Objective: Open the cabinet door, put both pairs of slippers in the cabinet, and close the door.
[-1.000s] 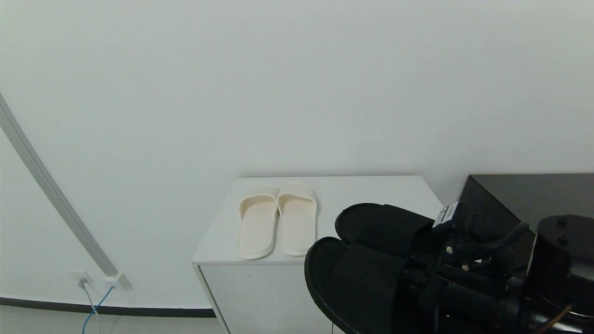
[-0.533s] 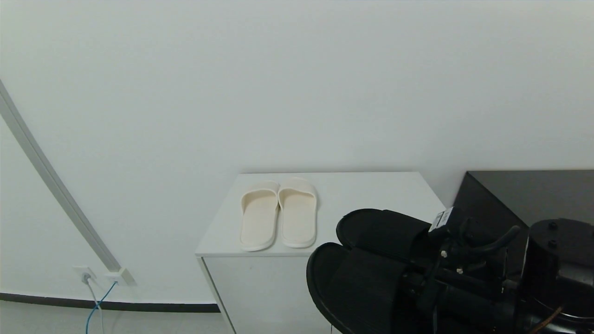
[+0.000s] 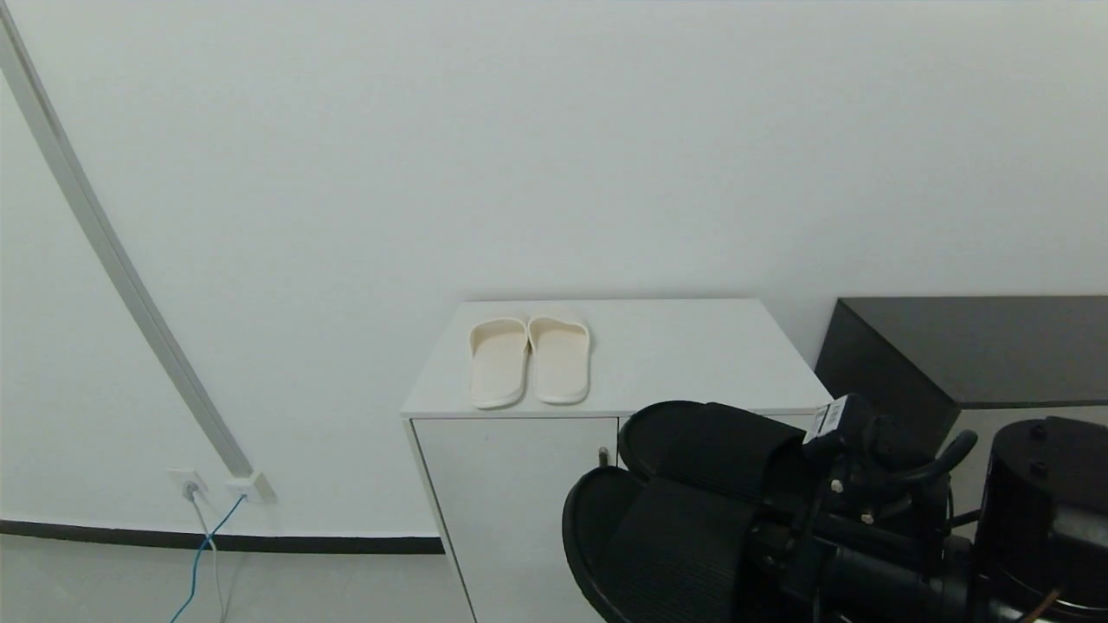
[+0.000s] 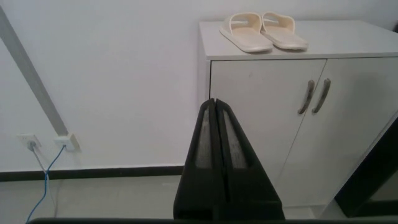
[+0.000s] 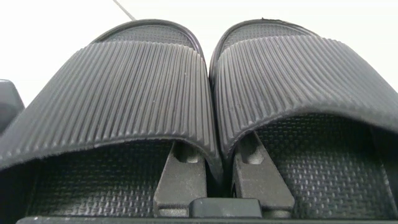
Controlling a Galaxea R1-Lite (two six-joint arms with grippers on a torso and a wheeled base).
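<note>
My left hand (image 4: 216, 155) hung empty, its fingers pressed together. The white cabinet (image 4: 267, 124) stood ahead of it, both doors shut, handles (image 4: 316, 96) side by side. The cream slippers (image 4: 263, 31) lay paired on its top, above and beyond that hand. My right hand (image 5: 216, 177) was clamped on the black slippers (image 5: 149, 87) — one finger under each strap — holding them side by side, short of the cabinet.
</note>
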